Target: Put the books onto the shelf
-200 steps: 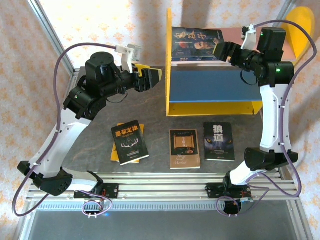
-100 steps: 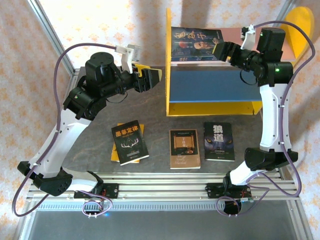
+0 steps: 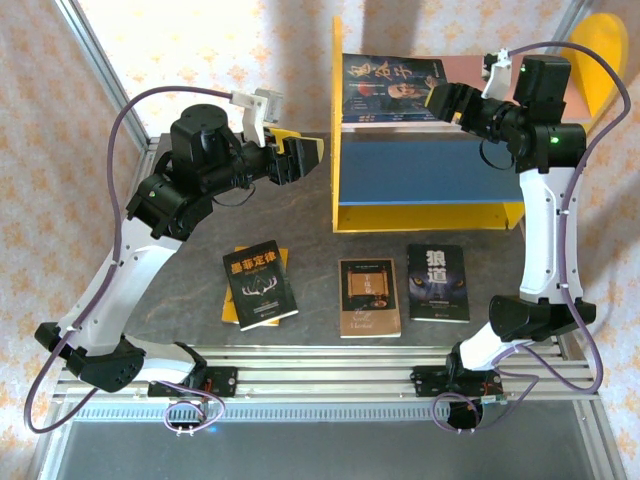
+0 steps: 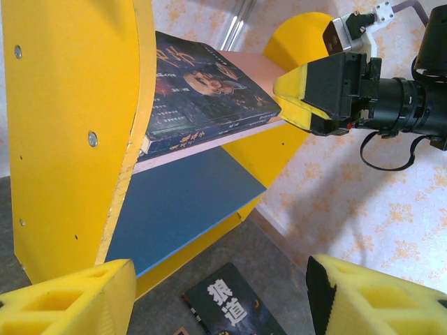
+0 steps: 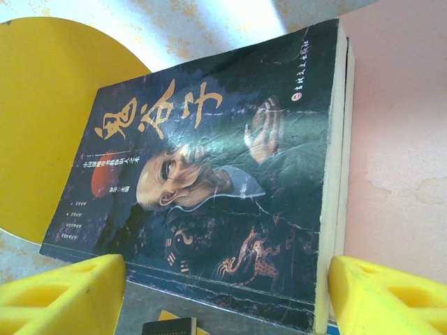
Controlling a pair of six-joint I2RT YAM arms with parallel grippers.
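We are completing one placement: the portrait book (image 3: 390, 88) is lying on the shelf's (image 3: 430, 215) pink board (image 3: 465, 68), the right gripper (image 3: 438, 100) at its three o'clock and the left gripper (image 3: 305, 157) are gaping empty, and the next move is calling for the wolf book (image 3: 438, 283) at six o'clock.

We see a bench (image 3: 200, 215) with a dark grey, stone-like top. Silver slotted rails (image 3: 330, 365) run along its near edge, above a dull grey panel (image 3: 320, 450). On the left, back and right stands a wall (image 3: 50, 150) of cream covering with small orange flowers, washed pale by strong light at the top middle, and a slanting metal post (image 3: 105, 70) crosses its upper left.
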